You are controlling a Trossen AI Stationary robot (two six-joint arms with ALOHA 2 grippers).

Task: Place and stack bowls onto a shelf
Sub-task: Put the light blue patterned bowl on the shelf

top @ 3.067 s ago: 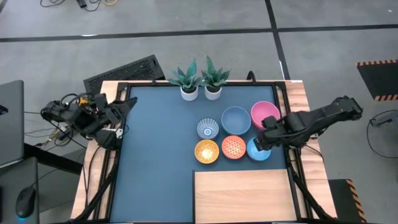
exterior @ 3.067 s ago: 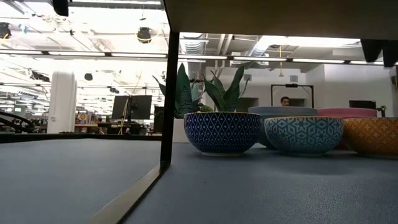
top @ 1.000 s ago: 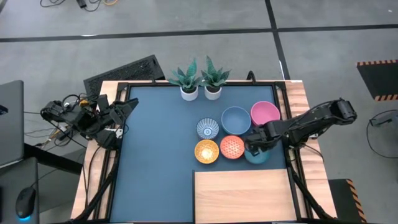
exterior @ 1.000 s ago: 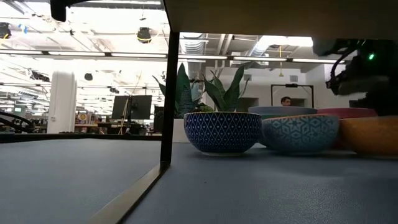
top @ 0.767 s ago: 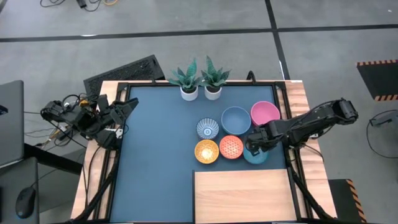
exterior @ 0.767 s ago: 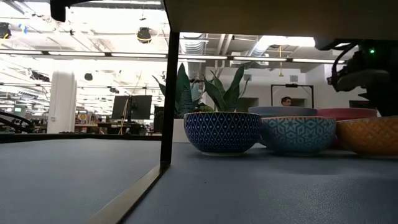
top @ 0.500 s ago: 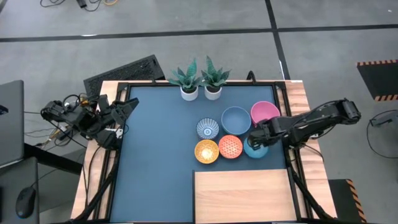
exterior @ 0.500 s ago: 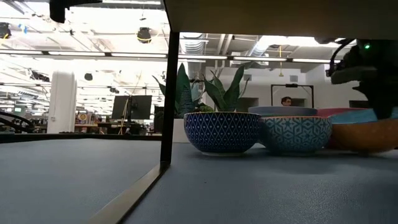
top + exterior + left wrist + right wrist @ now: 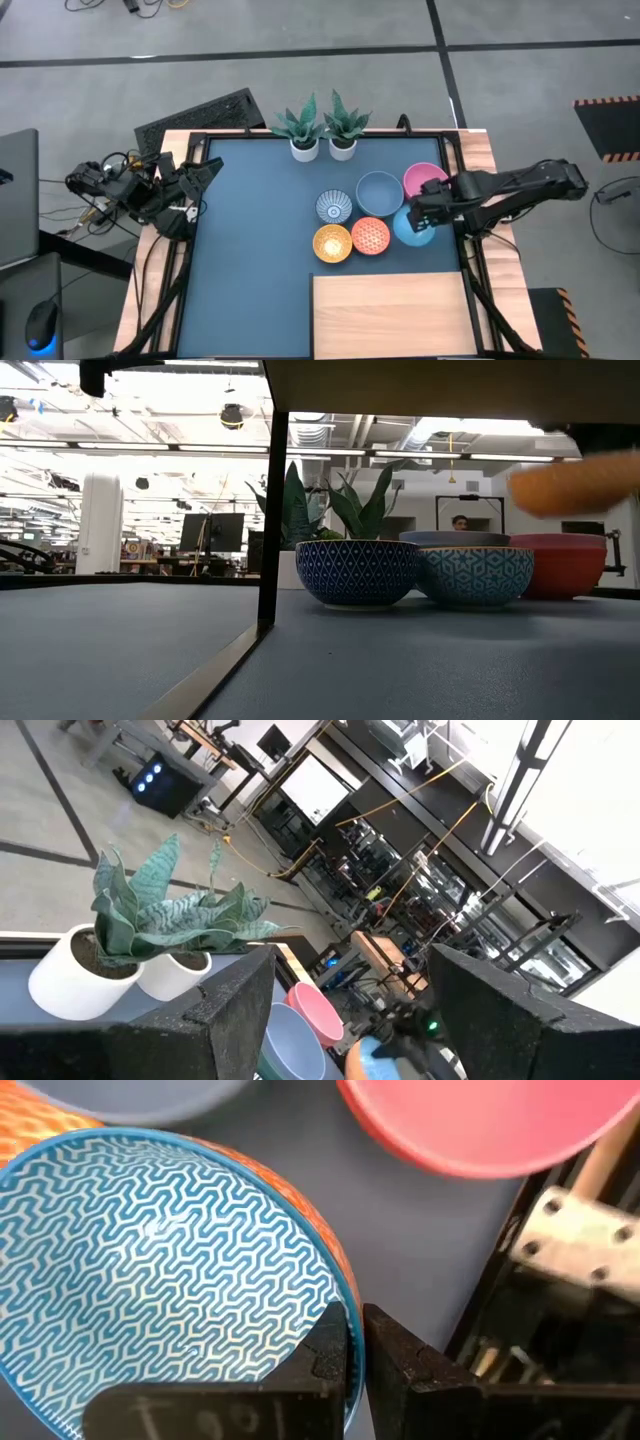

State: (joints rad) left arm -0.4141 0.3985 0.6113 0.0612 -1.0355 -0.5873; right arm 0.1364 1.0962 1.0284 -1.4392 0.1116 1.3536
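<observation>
Dark blue tabletop [image 9: 250,250] fronts a bright open office with monitors [image 9: 215,530].

Six bowls [image 9: 379,193] — two potted plants [image 9: 320,128] — one shelf [image 9: 390,315].

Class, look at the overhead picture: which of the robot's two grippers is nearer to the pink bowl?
The right. The right gripper sits just beside the pink bowl, jaws shut on the rim of a blue-lined bowl. The left gripper waits across the table, at its far left edge.

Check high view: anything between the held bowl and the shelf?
Nothing. In the high view only bare tabletop separates the bowl, held by the right gripper, from the shelf.
</observation>
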